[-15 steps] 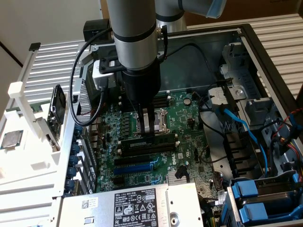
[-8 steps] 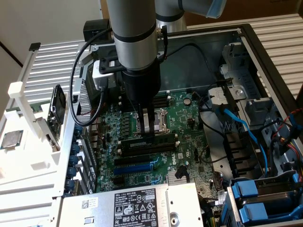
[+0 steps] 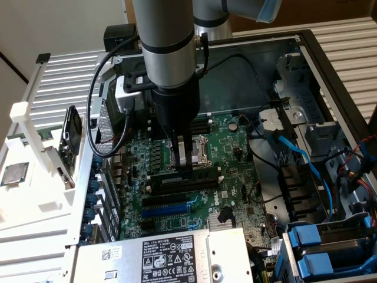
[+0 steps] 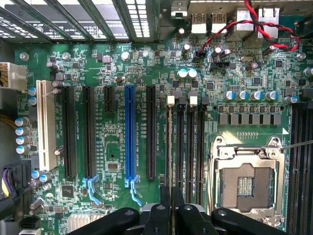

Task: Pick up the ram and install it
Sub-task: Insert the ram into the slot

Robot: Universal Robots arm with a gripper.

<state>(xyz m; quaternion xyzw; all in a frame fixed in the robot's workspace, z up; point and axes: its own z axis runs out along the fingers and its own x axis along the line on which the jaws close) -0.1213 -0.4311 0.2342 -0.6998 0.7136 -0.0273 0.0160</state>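
The ram (image 4: 169, 147) stands between the jaws, over the memory slots (image 4: 191, 147).

Case (image 3: 247, 71) open above, processor socket (image 4: 247, 183) beside tool (image 4: 171, 195) gripping ram (image 4: 169, 147), blue cables (image 3: 305, 160) apart.

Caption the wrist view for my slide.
Gripper grips thin dark-green ram stick, edge-on, among long black memory slots on green motherboard.

The ram (image 4: 169, 147), a long, thin, dark stick seen edge-on, stands upright along the end memory slot (image 4: 170, 101) of four.
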